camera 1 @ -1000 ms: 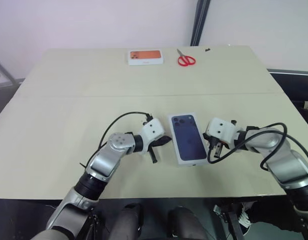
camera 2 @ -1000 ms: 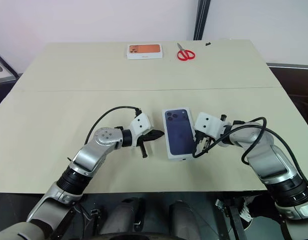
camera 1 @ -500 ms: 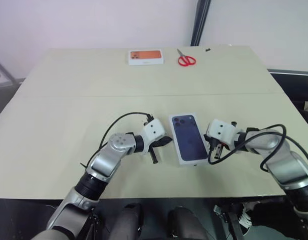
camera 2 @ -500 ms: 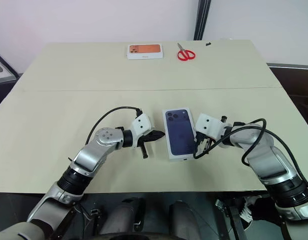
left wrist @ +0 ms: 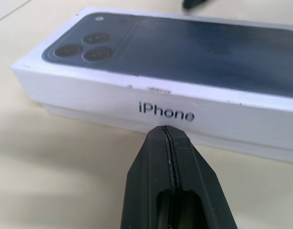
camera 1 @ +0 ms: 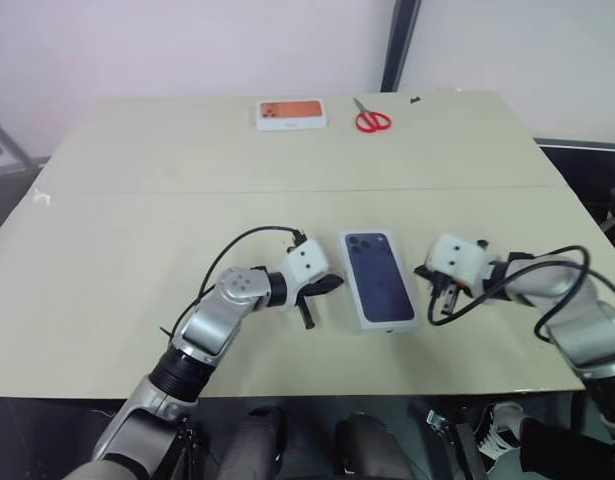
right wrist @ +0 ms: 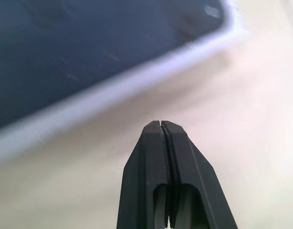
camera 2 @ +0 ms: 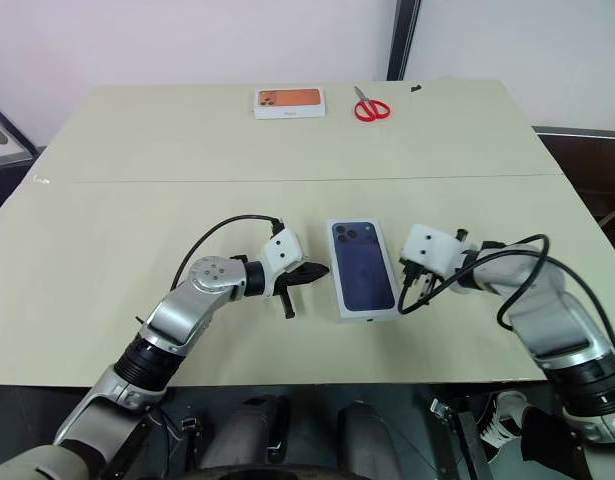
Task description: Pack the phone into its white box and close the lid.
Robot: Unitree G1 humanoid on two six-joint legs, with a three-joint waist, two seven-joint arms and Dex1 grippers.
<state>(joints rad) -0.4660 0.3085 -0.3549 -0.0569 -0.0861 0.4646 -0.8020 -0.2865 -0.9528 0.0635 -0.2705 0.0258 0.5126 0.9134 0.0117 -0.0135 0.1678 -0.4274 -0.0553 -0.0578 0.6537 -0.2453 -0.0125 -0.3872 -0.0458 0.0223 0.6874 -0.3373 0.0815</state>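
The white cardboard lid (camera 1: 379, 279) printed with a dark blue phone picture sits closed over the white box (lettered side wall facing the left hand) near the front of the beige surface (camera 1: 137, 230). The left hand (camera 1: 330, 283), fingers pressed together and empty, has its tip just beside the lid's left wall. The right hand (camera 2: 410, 272), likewise closed on nothing, is near the opposite side.

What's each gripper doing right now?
Left gripper: shut, empty, beside the white cardboard lid printed with a dark blue phone.
Right gripper: shut, empty.

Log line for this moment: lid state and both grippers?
lid: on white box | left gripper: shut, beside lid | right gripper: shut, off lid
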